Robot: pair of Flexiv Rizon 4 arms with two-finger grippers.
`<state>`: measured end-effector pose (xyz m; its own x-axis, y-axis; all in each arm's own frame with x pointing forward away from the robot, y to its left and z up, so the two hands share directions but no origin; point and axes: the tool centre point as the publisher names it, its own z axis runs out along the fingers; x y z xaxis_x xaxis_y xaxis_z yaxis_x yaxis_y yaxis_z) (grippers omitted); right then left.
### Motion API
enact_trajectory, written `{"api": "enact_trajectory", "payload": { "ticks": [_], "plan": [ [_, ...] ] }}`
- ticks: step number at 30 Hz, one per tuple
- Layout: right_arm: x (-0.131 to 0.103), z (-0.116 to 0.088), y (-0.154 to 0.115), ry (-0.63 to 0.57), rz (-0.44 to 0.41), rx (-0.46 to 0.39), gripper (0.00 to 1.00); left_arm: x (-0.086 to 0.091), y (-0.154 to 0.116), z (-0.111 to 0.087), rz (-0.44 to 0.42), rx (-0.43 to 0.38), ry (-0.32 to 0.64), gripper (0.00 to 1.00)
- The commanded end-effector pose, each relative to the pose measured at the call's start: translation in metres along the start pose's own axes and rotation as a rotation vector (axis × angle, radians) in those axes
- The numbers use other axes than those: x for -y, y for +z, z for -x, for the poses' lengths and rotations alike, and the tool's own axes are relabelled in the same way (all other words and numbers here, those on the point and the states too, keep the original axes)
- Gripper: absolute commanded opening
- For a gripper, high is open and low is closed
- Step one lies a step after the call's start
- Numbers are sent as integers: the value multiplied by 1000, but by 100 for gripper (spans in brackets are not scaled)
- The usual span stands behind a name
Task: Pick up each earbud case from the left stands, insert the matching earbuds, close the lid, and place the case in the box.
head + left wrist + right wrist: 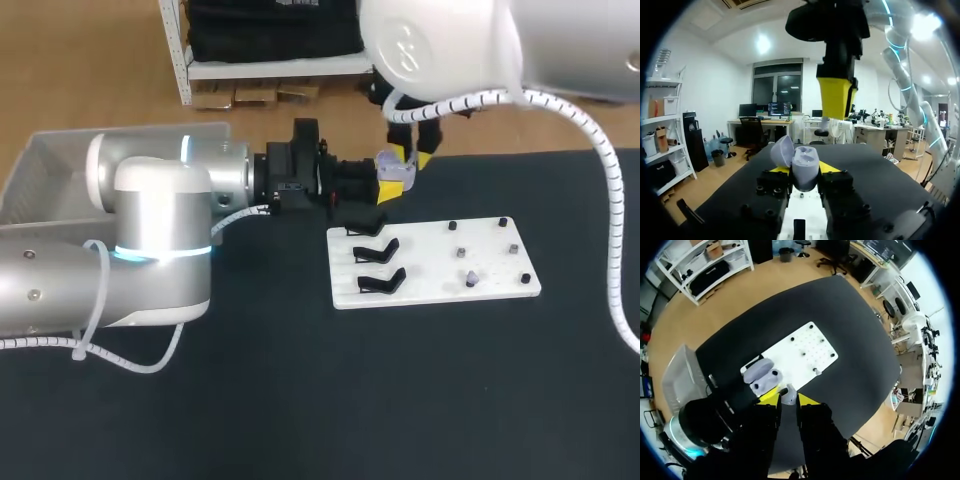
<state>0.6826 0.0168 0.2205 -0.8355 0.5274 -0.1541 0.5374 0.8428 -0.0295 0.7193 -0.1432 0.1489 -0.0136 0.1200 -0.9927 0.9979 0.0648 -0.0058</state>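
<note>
two grippers are loaded: left gripper (802, 172) clamps the open case (805, 161) by its sides near the board (432, 272), right gripper (789, 400) pinches an earbud (789, 394) above it; both parts appear light, rigid and slick, so hold the case body below the lid (781, 150).

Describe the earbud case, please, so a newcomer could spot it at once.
Find the white board on the black table. Just past its far left corner, the left gripper clamps the earbud case, under the right gripper and its earbud. Unlike the black stands, it is pale lavender, with its lid open.
</note>
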Motion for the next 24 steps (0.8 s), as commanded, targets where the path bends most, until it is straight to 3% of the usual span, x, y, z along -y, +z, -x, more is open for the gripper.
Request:
{"api": "enact_trajectory", "payload": {
  "ticks": [1,24],
  "plan": [
    [-7,-7,-2,-14,18,1,0,0,0,-1,3,5,3,0],
    [-15,6,16,14,18,8,0,0,0,-1,3,5,3,0]
  ]
}}
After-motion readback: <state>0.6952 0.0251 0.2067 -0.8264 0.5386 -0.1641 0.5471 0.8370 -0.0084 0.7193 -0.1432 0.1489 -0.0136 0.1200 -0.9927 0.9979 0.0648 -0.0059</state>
